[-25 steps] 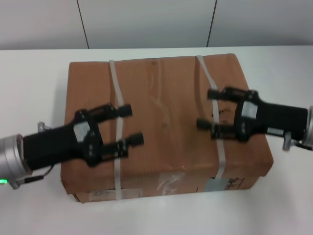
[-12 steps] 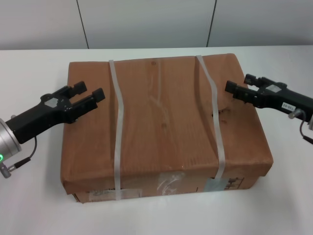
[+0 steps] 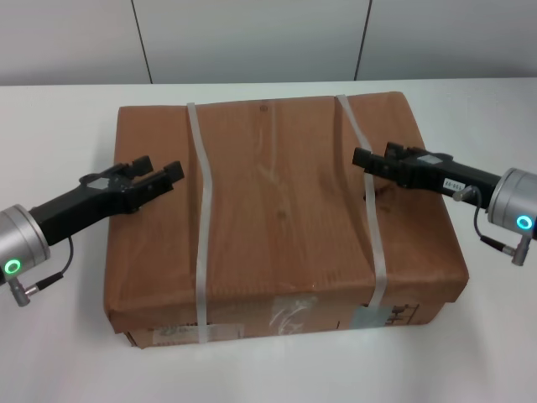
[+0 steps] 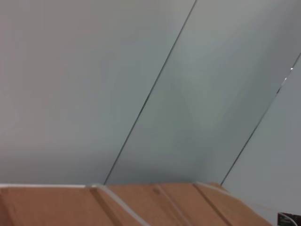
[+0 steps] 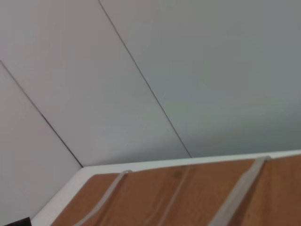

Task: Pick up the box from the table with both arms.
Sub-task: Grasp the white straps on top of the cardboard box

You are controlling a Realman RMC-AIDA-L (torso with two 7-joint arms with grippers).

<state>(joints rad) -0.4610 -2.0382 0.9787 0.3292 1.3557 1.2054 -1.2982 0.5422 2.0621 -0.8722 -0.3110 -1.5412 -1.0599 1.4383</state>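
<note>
The brown cardboard box [image 3: 281, 210] lies on the white table [image 3: 50, 117], with two whitish straps across it and labels on its near side. My left gripper [image 3: 162, 169] is open, turned on its side, over the box's left edge, left of the left strap [image 3: 202, 218]. My right gripper [image 3: 373, 155] is open, turned on its side, over the box's right part, with its tips at the right strap [image 3: 369, 210]. I cannot tell whether either touches the box. The box top also shows in the left wrist view [image 4: 141, 207] and the right wrist view [image 5: 188, 197].
A grey panelled wall [image 3: 252, 34] stands right behind the table's far edge. White tabletop shows on both sides of the box and in front of it.
Both grippers turned onto their sides and drew back from the box's middle toward its edges. In the last half second the right gripper came back inward to the right strap.
</note>
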